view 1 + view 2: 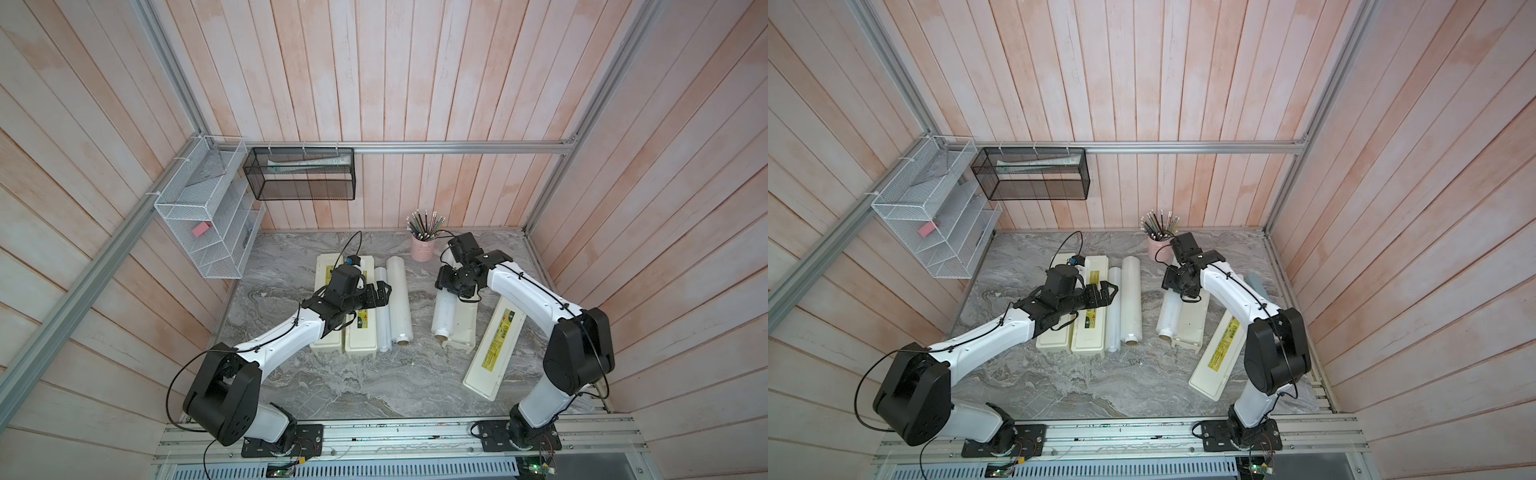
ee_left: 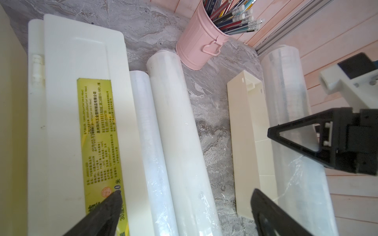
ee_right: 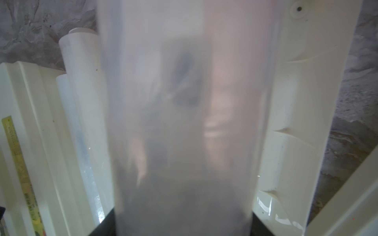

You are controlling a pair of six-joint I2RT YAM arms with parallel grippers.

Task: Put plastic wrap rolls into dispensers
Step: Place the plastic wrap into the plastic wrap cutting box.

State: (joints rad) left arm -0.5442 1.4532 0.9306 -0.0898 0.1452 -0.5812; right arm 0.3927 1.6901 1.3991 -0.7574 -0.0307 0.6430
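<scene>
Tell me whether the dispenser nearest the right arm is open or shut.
Open: the dispenser has its lid folded out flat beside it.

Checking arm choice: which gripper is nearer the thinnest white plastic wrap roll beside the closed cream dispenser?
Left. The left gripper hovers open over the thinnest roll; the right gripper sits apart, shut on a thicker translucent roll.

Two closed cream dispensers (image 1: 366,341) with yellow-green labels lie side by side on the counter (image 1: 374,386), a thin roll (image 1: 383,328) and a thicker roll (image 1: 398,291) alongside, while a third, translucent roll (image 1: 442,316) is held in the air by the right gripper just beside the open dispenser (image 1: 465,328), its lid (image 1: 494,353) laid flat.
</scene>
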